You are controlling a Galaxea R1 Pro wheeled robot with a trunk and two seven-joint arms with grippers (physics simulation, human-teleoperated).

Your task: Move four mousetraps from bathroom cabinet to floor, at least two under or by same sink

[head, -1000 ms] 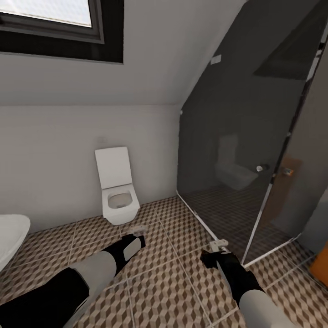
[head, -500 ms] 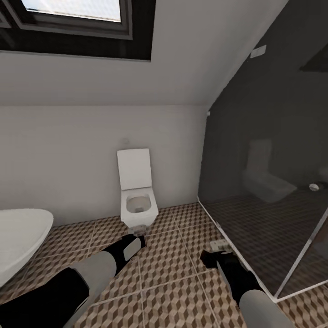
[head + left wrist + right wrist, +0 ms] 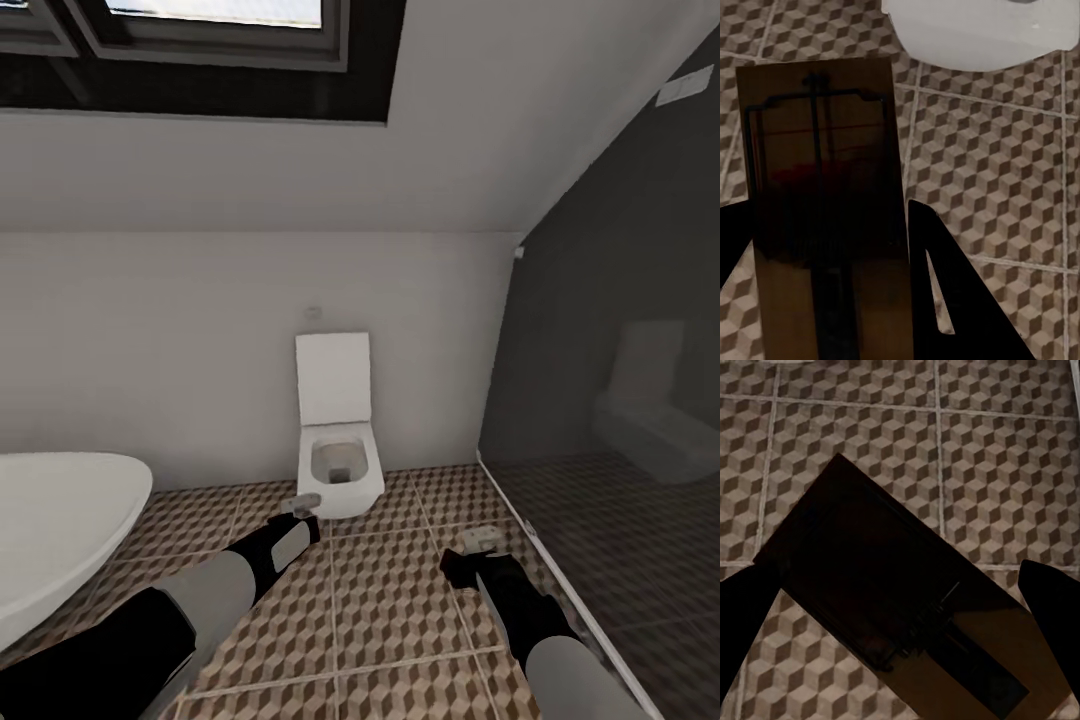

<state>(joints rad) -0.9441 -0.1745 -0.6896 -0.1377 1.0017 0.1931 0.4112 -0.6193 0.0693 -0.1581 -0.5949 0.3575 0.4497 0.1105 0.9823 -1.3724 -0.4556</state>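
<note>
My left gripper [image 3: 306, 503] holds a mousetrap [image 3: 825, 217] flat between its fingers [image 3: 952, 300] above the bathroom floor [image 3: 390, 600], the board's dark wire spring and a red spot showing in the left wrist view. My right gripper [image 3: 480, 540] likewise clasps a second mousetrap [image 3: 900, 607], lying at a slant across the cube-patterned tiles. Beyond my left hand stands a white toilet [image 3: 340, 455], lid raised, against the pale wall. A white bathtub [image 3: 60, 520] curves in at the left, a dark glass shower screen [image 3: 620, 400] at the right, and a black-framed window [image 3: 200, 40] above.
</note>
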